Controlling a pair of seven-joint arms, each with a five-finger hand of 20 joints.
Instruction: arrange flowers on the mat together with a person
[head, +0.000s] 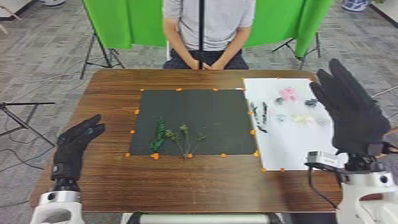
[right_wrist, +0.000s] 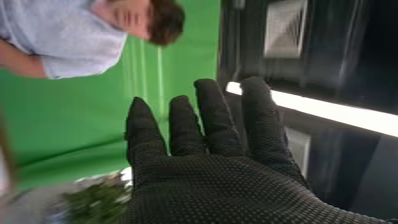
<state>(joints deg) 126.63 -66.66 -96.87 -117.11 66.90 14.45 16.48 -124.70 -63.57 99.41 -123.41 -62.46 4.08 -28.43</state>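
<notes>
Reading across the head view, I have my left hand (head: 78, 137) at lower left, open and empty, fingers relaxed. Right of it, low on the dark mat (head: 195, 107), lie a leafy green sprig (head: 159, 136) and some thin-stemmed sprigs (head: 185, 129). I'd judge only the greenery is placed, so the arrangement is at an early stage. On the white sheet (head: 289, 147), right of centre, I count as left to place the dark slender stems (head: 264, 114), a pink flower (head: 288, 93), pale blooms (head: 303, 119) and dark blooms (head: 311, 102). My right hand (head: 348, 107) is at upper right, open, fingers straight. That view gives me the layout; the right wrist view adds the glove's palm, bare of any flower, fingers spread against green cloth (right_wrist: 67, 112)
</notes>
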